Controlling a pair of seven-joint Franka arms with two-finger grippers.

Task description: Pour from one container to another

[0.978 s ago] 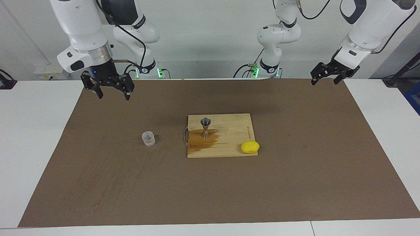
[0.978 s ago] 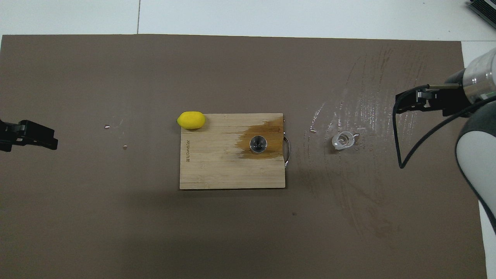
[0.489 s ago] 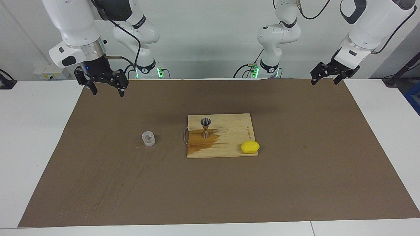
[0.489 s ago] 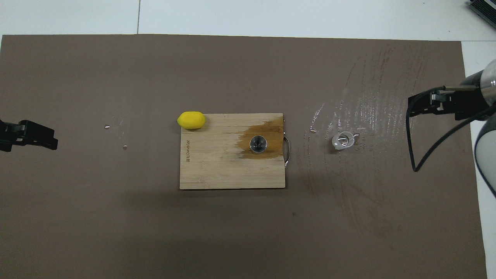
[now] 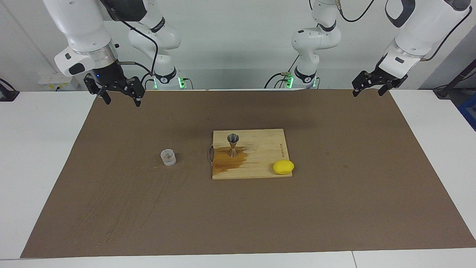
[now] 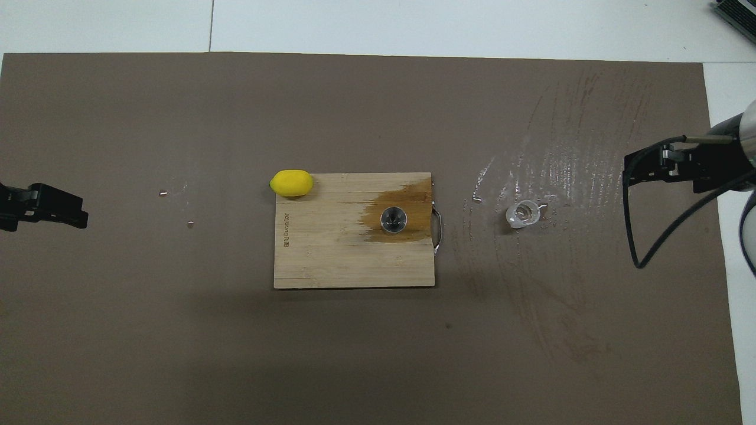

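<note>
The small clear ribbed plastic cup point(image 5: 168, 157) stands upright on the bench's brown mat, well below and apart from the empty right gripper point(image 5: 118, 96), jaws spread; it looks light, stiff and wet-slick, best pinched across its mid-wall, while the left gripper point(image 5: 369, 86) waits open.

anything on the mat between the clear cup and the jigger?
Only bare mat with wet streaks, then the cutting board edge and its metal handle, between clear cup and jigger; overhead view.
</note>
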